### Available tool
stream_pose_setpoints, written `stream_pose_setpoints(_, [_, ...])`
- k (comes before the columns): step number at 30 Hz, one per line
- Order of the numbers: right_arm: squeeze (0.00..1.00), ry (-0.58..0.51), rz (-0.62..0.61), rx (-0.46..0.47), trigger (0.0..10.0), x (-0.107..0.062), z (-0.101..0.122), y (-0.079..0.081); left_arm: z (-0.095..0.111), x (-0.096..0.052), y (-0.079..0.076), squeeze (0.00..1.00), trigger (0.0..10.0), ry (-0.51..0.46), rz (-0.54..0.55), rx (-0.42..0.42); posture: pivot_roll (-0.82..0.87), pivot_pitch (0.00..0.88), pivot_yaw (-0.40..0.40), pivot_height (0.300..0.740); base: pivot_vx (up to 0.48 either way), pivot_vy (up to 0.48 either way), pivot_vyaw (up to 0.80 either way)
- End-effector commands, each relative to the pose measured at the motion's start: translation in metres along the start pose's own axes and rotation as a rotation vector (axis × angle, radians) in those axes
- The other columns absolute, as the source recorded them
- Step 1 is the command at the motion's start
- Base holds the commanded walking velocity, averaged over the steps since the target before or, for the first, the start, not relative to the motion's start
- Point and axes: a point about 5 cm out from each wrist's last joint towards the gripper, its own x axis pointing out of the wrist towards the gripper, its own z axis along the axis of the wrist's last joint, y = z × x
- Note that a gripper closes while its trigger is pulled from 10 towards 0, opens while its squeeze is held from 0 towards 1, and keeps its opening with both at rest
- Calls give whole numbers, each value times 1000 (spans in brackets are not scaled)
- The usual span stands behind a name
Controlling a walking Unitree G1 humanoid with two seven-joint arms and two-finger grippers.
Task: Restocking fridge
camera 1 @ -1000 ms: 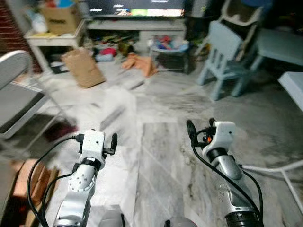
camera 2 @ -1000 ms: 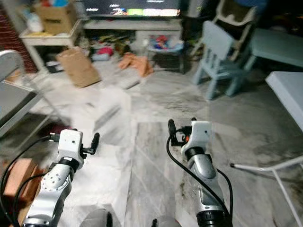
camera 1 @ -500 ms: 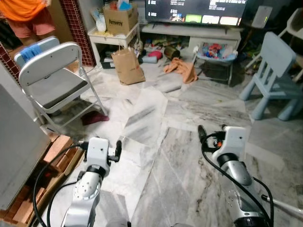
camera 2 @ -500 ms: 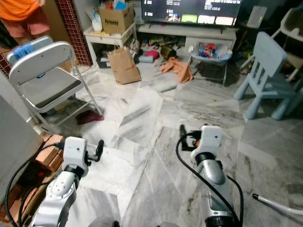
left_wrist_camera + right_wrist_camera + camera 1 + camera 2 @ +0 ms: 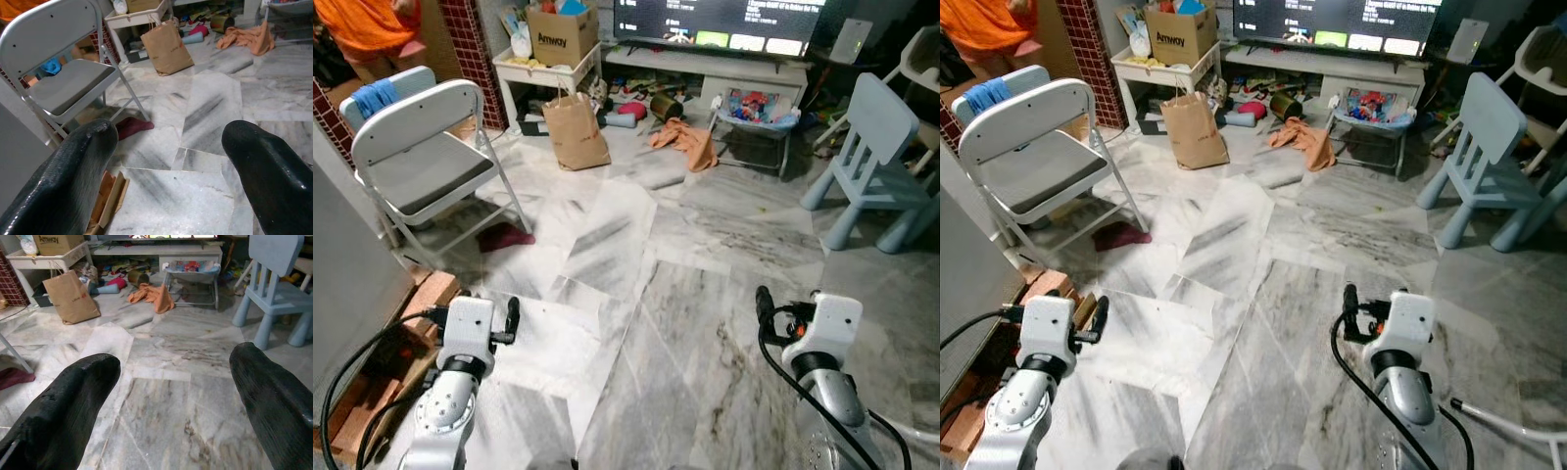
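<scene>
Looking down from the head in the left eye view, the camera sees a marble floor [image 5: 695,264] with the left claw [image 5: 512,319] and right claw [image 5: 763,305] held low in front, both carrying nothing. A grey folding chair [image 5: 421,157] stands at the left, a blue cloth [image 5: 374,96] draped on a backrest behind it, and a dark red rag [image 5: 507,236] lies by its legs. Beyond it a brown paper bag [image 5: 577,132] leans beside a white bench [image 5: 543,73] bearing a cardboard box [image 5: 557,20]. A person in orange [image 5: 367,24] stands at the upper left. A flat grey panel [image 5: 342,264] fills the left edge; whether it is the fridge cannot be told.

The right eye view adds a pale blue child's chair [image 5: 1487,147], an orange cloth [image 5: 1304,140] and a television [image 5: 1342,20].

In the left wrist view the claw's fingers [image 5: 73,181] stand wide apart, the folding chair ahead.

In the right wrist view its fingers [image 5: 68,401] are likewise spread, empty, above the floor.
</scene>
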Motion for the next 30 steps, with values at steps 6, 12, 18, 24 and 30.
stream_pose_setpoints(6, [0, 1, 5, 1, 10000, -3, 4, 1, -1, 3, -4, 0, 10000, -10, -9, -7, 16, 0, -11, 740, 0, 0, -800])
stream_pose_setpoints(12, [0, 11, 32, -7, 10000, -2, 5, 3, -4, 2, -9, 0, 10000, -1, -16, -21, 15, 0, -19, 740, 0, 0, -773])
stream_pose_setpoints(18, [0, 17, 47, 2, 10000, -3, 4, 6, -6, -1, -15, 0, 10000, 5, -27, -29, 12, 0, -18, 740, 0, 0, -784])
stream_pose_setpoints(24, [0, 4, 61, 13, 10000, -2, 6, 8, -4, 1, -16, 0, 10000, -7, -31, -32, 15, 0, -18, 740, 0, 0, -131])
stream_pose_setpoints(30, [0, 2, 55, 11, 10000, 0, 8, 8, -2, 0, -16, 0, 10000, -22, -43, -38, 19, 0, -17, 740, 0, 0, 0])
